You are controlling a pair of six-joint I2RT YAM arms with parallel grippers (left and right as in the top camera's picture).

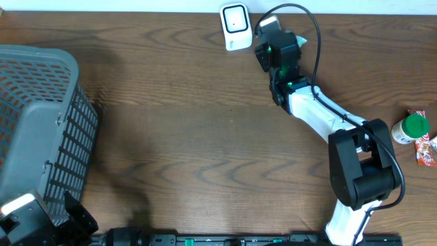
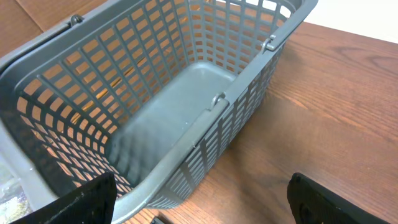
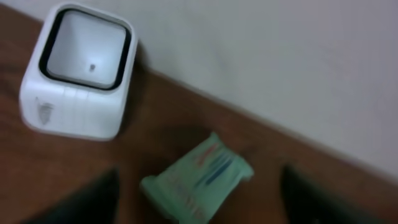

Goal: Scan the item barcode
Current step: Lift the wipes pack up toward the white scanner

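Reaching to the far edge of the table, the right pincer stands with its two fingers spread wide, one dark and blurred at each lower corner of the wrist view. Between those fingers lies the item, a small pale-green packet with red and blue print. It sits tilted against the wood, and neither finger is seen touching it. The view is soft, so its barcode cannot be made out, and whether the packet rests flat cannot be told. Ahead of this pincer and to its left stands the white scanner, its dark-framed window turned upward, apart from the packet with bare wood between them. Well behind this pincer, near the base of its arm, a green-capped bottle and a red packet sit just beside each other. The left pincer is likewise spread wide and grips nothing. Directly ahead of it and close by stands a grey plastic basket, mesh-walled, its handles folded down along the rim.
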